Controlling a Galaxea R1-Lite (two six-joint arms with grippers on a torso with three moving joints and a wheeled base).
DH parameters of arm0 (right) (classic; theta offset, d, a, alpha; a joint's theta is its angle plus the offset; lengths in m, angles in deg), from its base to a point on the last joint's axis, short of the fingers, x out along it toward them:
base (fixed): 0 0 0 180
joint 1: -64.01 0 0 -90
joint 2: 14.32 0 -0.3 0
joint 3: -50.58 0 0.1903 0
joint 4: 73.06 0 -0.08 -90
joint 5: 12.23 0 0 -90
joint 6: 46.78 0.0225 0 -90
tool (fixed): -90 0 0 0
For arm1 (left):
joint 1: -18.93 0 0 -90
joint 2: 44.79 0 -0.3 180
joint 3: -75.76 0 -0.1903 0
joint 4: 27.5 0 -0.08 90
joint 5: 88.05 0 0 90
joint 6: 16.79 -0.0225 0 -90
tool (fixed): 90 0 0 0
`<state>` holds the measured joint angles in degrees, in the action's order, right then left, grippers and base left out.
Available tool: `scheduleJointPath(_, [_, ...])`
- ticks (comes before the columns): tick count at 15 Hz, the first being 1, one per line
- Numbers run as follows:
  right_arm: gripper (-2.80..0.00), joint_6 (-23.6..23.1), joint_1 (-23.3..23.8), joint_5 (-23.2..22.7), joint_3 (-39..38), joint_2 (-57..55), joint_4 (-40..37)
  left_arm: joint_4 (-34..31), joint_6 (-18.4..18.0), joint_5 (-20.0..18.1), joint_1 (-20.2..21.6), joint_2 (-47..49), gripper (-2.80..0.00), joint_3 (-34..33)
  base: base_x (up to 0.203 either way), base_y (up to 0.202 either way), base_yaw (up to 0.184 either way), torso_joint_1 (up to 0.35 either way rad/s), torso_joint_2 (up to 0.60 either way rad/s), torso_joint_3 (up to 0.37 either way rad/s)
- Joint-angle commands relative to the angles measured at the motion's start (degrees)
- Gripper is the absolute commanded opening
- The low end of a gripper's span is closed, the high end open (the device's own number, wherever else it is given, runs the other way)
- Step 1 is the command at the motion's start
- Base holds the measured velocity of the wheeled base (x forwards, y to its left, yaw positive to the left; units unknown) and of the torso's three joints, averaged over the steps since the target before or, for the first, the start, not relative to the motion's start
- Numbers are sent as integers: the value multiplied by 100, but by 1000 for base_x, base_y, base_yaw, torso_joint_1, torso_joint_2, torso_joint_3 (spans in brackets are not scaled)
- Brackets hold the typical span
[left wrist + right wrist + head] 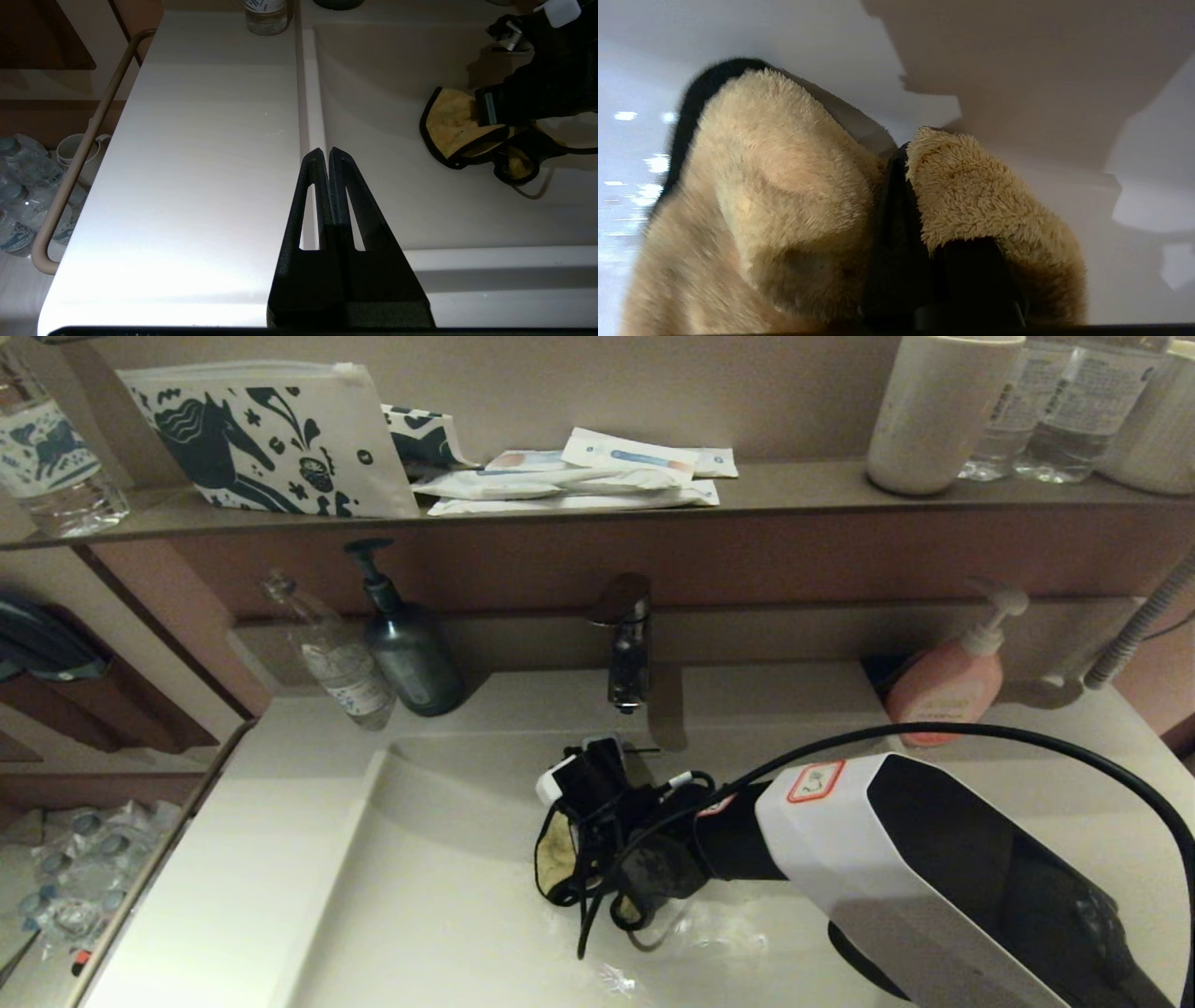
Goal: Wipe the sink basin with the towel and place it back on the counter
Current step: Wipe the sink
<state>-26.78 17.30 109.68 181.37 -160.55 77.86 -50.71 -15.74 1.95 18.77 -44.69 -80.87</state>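
Observation:
The mustard-yellow towel (558,845) with black edging sits bunched in the sink basin (448,896), just in front of the tap. My right gripper (583,859) reaches in from the right and is shut on it, pressing it to the basin floor. In the right wrist view the fluffy towel (784,186) folds over both sides of the right gripper (901,161). The left wrist view shows the towel (455,123) under the right hand, and my left gripper (327,151) shut on nothing above the basin's left rim, beside the counter (187,163). The drain plug is hidden.
A chrome tap (627,644) stands behind the basin. A dark pump bottle (406,649) and a clear bottle (336,658) stand at the back left, a pink soap bottle (948,681) at the back right. A towel rail (79,154) runs along the counter's left edge.

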Motion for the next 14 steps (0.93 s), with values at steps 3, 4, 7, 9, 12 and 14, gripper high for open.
scheduleJointPath(3, [-280, -75, 103, 43, -319, 291, -278, 2, 9, 0, -2, 8, -280, 0, 0, 0, 0, 0, 0, 0])
scheduleJointPath(4, [-280, -75, 135, 50, -362, 343, -333, 2, 7, 0, -1, 8, -280, 0, 0, 0, 0, 0, 0, 0])
scheduleJointPath(7, [-280, -75, 211, 160, -568, 535, -602, 2, 6, 0, -2, 8, -280, 0, 0, 0, 0, 0, 0, 0])
scheduleJointPath(9, [-280, -50, 215, 173, -783, 635, -791, 2, 1, 0, -2, 8, -280, 0, 0, 0, 0, 0, 0, 0])
scheduleJointPath(12, [-280, -32, 179, 166, -1141, 803, -977, 2, 4, 0, 0, 8, -280, 0, 0, 0, 0, 0, 0, 0])
scheduleJointPath(14, [-280, -10, 139, 119, -1376, 940, -1213, 2, 2, 0, -2, 8, -280, 0, 0, 0, 0, 0, 0, 0])
